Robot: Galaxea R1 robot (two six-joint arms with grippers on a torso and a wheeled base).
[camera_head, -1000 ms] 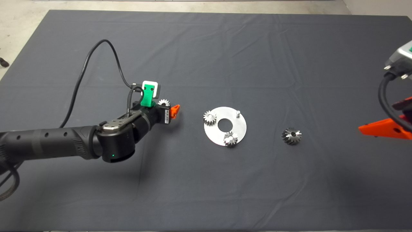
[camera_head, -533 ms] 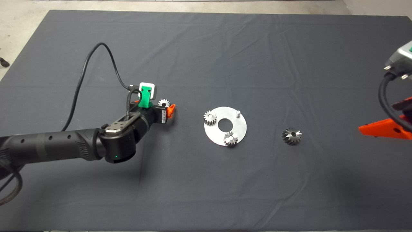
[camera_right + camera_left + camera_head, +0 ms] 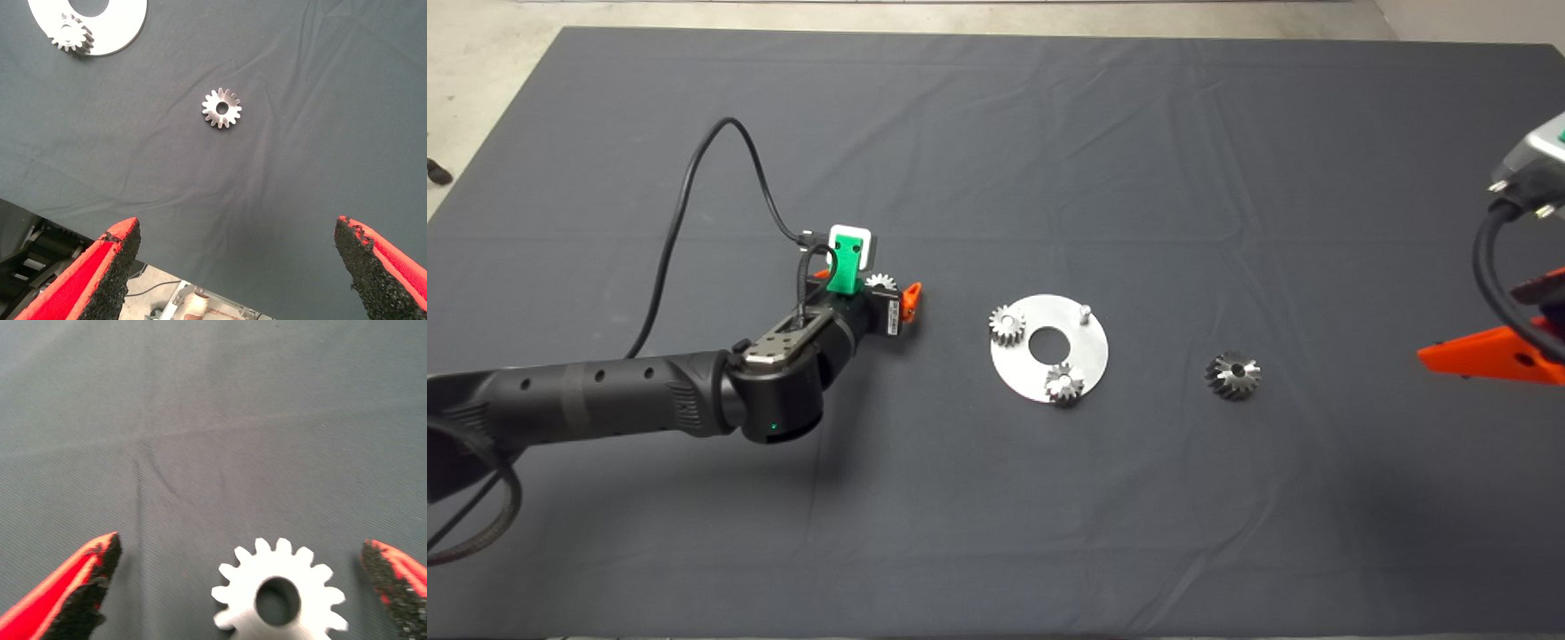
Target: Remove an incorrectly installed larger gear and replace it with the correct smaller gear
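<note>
A smaller gear (image 3: 880,283), bright silver with short straight teeth, lies flat on the mat left of the round silver plate (image 3: 1092,354). My left gripper (image 3: 877,290) hangs over it, open. In the left wrist view the gear (image 3: 277,600) sits between the two spread fingers (image 3: 83,587), nearer one of them and touching neither. The larger gear (image 3: 1232,375), dark with slanted teeth, lies on the mat right of the plate and also shows in the right wrist view (image 3: 221,108). My right gripper (image 3: 237,240) waits open at the right edge.
The plate carries two small silver gears (image 3: 1007,325) (image 3: 1064,382), a bare pin (image 3: 1085,312) and a centre hole. A black cable (image 3: 694,196) loops above the left arm. The dark mat (image 3: 996,133) ends at a pale floor at the far side.
The left arm has shifted slightly to the right, its gripper staying over the small gear. The gear, plate and right arm have not moved.
</note>
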